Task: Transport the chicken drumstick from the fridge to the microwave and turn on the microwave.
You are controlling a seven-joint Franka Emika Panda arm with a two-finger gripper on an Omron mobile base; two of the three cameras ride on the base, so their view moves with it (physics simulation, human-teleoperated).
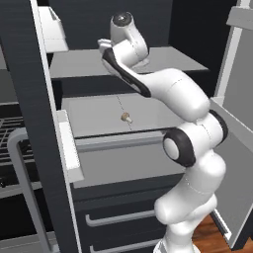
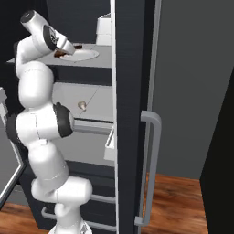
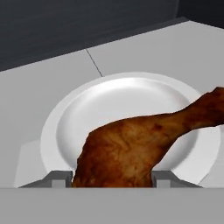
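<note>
- Reddish-brown glossy chicken drumstick (image 3: 131,148) sits closest to the hand cam, thick end low at 6 o'clock, thin bone end running out toward 3 o'clock.
- Two-finger gripper (image 3: 113,178) is clenched on the drumstick's thick end: one grey fingertip (image 3: 57,178) at 7 o'clock, the other at 5 o'clock, meat squeezed between w/ no gap either side.
- Round white plate (image 3: 109,100) lies behind/under the drumstick on the flat grey fridge shelf (image 3: 39,100); whether the meat touches the plate or is just off it can't be told.
- Likely reason for the grip at the fat end: more bulk for the pads to bite, so less chance of slipping than on the thin bone.
- Left base view: white arm (image 1: 188,148) reaches up and fwd into the tall dark-grey fridge (image 1: 29,99), hand at the upper shelf, approx 12 o'clock.
- Right base view: plate edge and a dark-red bit of drumstick show just by the hand, approx 10 o'clock.
- Tiny beige mushroom-shaped item (image 1: 126,117) lies alone on the lower shelf, well apart from the gripper; not the target.
- Step judged: pick-up secured; lift and carry to the microwave not yet done.
</note>
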